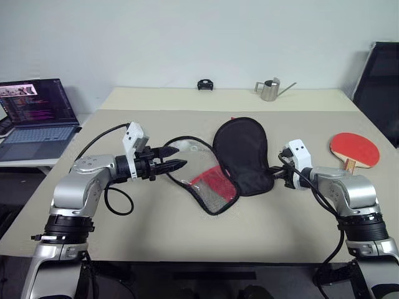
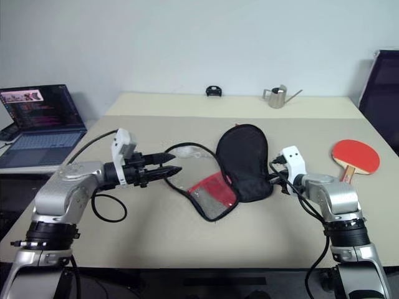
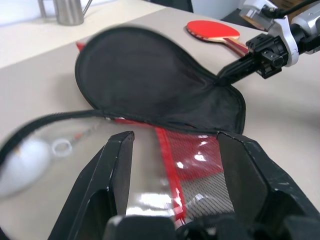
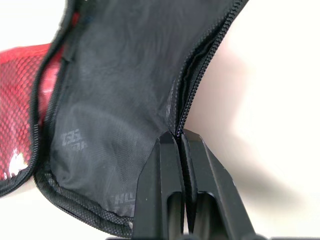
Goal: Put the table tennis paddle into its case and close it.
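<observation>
The case [image 1: 242, 152] lies unzipped and spread at the table's middle: a black half [image 3: 150, 80] toward the right, and a red half with mesh and a clear pocket [image 1: 212, 185] toward the left. My right gripper [image 4: 177, 137] is shut on the zip edge of the black half at its narrow end. My left gripper [image 1: 182, 158] is open, hovering just above the clear half's left edge, fingers [image 3: 117, 165] pointing toward the case. The table tennis paddle [image 1: 354, 149] lies red face up on the table, behind my right arm.
A metal watering can [image 1: 270, 90] and a small black object [image 1: 205, 85] stand at the table's far edge. An open laptop [image 1: 37, 118] sits on a side desk at the left. A black chair [image 1: 380, 87] stands at the far right.
</observation>
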Robot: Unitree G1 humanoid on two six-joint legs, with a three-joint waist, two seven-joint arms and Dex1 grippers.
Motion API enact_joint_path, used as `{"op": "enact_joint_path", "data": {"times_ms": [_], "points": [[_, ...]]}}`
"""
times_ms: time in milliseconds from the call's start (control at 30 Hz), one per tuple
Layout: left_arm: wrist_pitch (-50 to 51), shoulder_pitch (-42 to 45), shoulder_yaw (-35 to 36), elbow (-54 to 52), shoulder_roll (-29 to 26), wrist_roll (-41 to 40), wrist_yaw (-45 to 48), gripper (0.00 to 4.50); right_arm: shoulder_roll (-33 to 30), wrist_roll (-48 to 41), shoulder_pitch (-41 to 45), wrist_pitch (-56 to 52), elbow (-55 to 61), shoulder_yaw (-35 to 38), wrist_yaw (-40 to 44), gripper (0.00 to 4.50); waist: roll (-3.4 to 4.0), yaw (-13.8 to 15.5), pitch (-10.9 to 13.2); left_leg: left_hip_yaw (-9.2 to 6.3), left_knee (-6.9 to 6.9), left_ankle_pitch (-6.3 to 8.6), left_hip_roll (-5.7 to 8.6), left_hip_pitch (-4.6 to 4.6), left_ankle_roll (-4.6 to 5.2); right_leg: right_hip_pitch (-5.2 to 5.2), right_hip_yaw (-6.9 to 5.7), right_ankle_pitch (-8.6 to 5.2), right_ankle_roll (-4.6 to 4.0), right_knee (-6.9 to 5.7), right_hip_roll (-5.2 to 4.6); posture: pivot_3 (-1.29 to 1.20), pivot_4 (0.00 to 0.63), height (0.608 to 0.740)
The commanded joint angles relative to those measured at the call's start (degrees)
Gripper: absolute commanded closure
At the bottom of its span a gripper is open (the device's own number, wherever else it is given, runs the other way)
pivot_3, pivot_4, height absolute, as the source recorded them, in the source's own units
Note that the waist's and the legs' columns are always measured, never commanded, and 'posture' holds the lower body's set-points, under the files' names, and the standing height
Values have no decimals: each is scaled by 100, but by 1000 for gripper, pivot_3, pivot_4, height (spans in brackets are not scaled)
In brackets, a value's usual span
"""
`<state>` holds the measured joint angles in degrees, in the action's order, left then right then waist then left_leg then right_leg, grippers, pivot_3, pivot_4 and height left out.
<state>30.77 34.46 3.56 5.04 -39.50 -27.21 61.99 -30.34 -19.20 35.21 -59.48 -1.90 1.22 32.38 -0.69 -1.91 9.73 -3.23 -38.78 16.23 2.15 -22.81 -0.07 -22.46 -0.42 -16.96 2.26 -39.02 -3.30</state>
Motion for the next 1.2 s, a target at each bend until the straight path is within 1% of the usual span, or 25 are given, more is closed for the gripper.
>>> {"op": "enact_joint_path", "data": {"times_ms": [33,200,267,433,533,633,800,900,1000,1200], "points": [[-116,193,-33,7,32,24,50,1625,-86,-112,34,-77,264,261,-51,4456,0,12,0,0,0,0,1,-1,0,0,0,0,0,1,0,0,150,740],[-128,263,-102,17,120,50,47,1625,0,-283,22,-430,283,504,-170,4456,0,25,0,0,-2,0,6,-6,0,1,-2,0,0,5,-6,0,150,740],[-121,279,-115,11,141,57,45,1625,81,-407,0,-641,320,709,-285,4456,0,25,0,-1,-2,0,6,-5,0,1,-2,0,0,5,-6,0,150,740],[-108,344,-123,42,147,53,62,1625,654,-690,43,-1082,413,1476,-885,4456,0,23,0,-1,-2,0,5,-4,-1,1,0,0,0,3,-6,0,150,740],[-110,409,-141,89,160,57,73,1625,1035,-772,115,-1164,456,1775,-1247,4456,0,22,0,-1,-1,0,5,-4,-1,1,0,0,0,2,-6,0,150,740],[-143,525,-182,181,213,80,90,1625,1598,-852,232,-1081,408,2140,-1770,4456,0,19,0,-1,-1,-1,5,-3,-2,0,0,0,0,1,-6,0,150,740],[-201,672,-212,331,293,126,124,1625,2181,-854,290,-879,377,2279,-2255,4456,1,18,0,0,-1,-2,6,-3,-4,-4,1,0,0,-1,-4,0,150,740],[-259,767,-239,439,344,161,151,1625,2361,-861,326,-764,339,2286,-2416,4456,1,16,0,1,0,-3,7,-4,-5,-6,2,0,0,-2,-3,0,150,740],[-303,847,-268,516,392,191,178,1625,2437,-855,387,-608,250,2353,-2558,4456,1,13,0,1,0,-13,7,-4,-22,-7,2,0,0,-2,-2,0,150,740],[-365,945,-294,628,426,236,231,1625,2451,-827,438,-280,142,2516,-2875,4456,1,10,0,2,0,-13,6,-4,-23,-8,2,0,0,-4,2,0,150,740]]}}
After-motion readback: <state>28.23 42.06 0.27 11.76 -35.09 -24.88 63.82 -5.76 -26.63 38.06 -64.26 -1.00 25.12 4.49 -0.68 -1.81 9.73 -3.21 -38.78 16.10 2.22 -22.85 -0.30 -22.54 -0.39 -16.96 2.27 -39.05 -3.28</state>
